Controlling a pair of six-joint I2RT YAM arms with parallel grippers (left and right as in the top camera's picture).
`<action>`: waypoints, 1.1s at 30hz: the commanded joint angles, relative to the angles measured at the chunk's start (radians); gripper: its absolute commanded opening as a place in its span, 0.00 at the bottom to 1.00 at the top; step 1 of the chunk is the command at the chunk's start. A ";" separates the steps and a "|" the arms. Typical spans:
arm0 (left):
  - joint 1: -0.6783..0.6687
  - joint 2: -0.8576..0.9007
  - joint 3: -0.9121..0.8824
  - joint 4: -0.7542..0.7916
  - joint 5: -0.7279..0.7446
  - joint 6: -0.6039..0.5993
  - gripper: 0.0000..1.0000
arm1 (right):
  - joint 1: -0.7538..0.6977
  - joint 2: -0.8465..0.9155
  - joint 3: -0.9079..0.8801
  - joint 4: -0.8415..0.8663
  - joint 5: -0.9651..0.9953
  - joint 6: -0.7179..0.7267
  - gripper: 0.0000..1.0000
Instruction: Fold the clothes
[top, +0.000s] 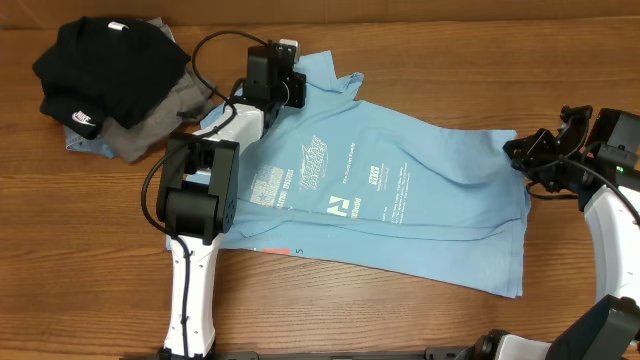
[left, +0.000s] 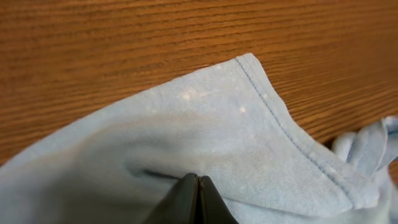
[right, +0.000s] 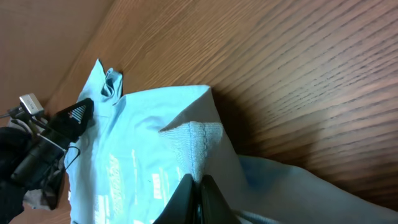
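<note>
The light sky-blue t-shirt (top: 400, 190) lies spread on the wooden table, print side up, with white text blocks near its middle. My left gripper (top: 287, 85) is at the shirt's far left corner, by the sleeve. In the left wrist view its jaws (left: 199, 182) are shut, with the blue cloth (left: 205, 118) bunched round the tips and a stitched hem running to the right. My right gripper (top: 522, 160) is at the shirt's right edge. In the right wrist view its jaws (right: 198, 182) are shut on a lifted fold of the hem (right: 196, 140).
A black garment with a white logo (top: 100, 62) lies heaped on a grey garment (top: 155, 120) at the back left, close to the left arm. The left arm's black body (top: 200, 190) covers the shirt's left side. Bare wood (left: 155, 37) lies beyond the shirt.
</note>
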 joint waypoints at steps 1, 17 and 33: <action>0.034 -0.021 0.026 0.005 0.122 -0.113 0.04 | 0.005 -0.023 0.013 -0.007 0.027 -0.006 0.04; 0.070 -0.237 0.026 -0.513 -0.023 0.031 0.13 | 0.005 -0.023 0.013 -0.039 0.080 -0.004 0.04; 0.008 -0.145 0.026 -0.253 -0.053 0.304 0.65 | 0.005 -0.023 0.013 -0.017 0.079 -0.004 0.04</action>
